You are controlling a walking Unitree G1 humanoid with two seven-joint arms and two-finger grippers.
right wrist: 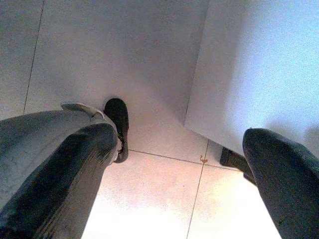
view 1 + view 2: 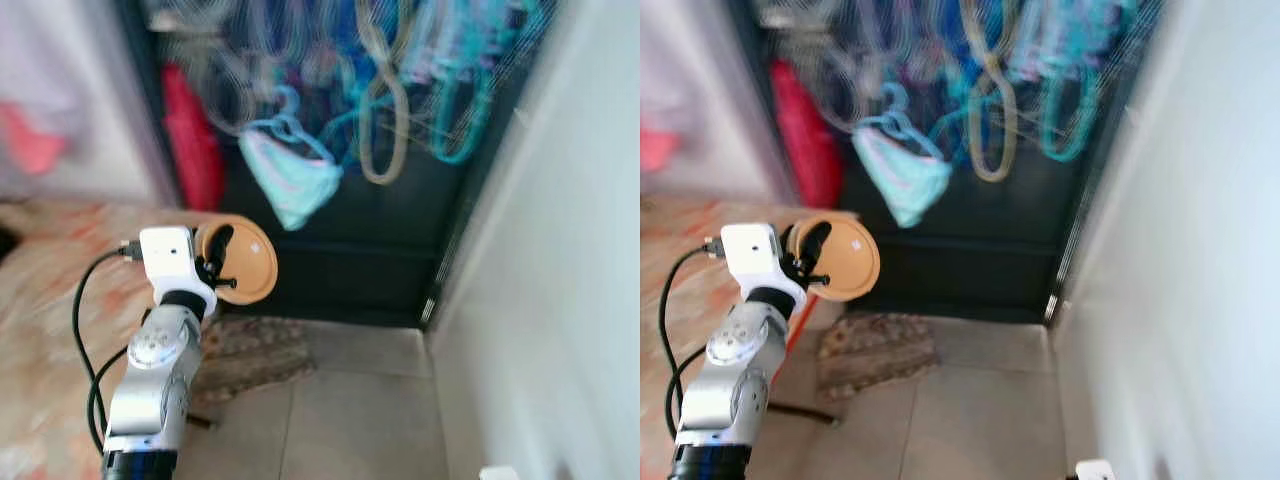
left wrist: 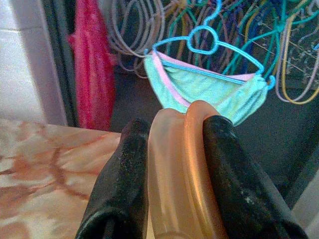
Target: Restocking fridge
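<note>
An orange round plate (image 2: 243, 259) stands on edge, clamped at its rim between the left claw (image 2: 222, 262) fingers.

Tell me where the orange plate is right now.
The orange plate is clamped in the left gripper, held up on the robot's left, just below the teal garment on its hanger and above the patterned mat.
</note>
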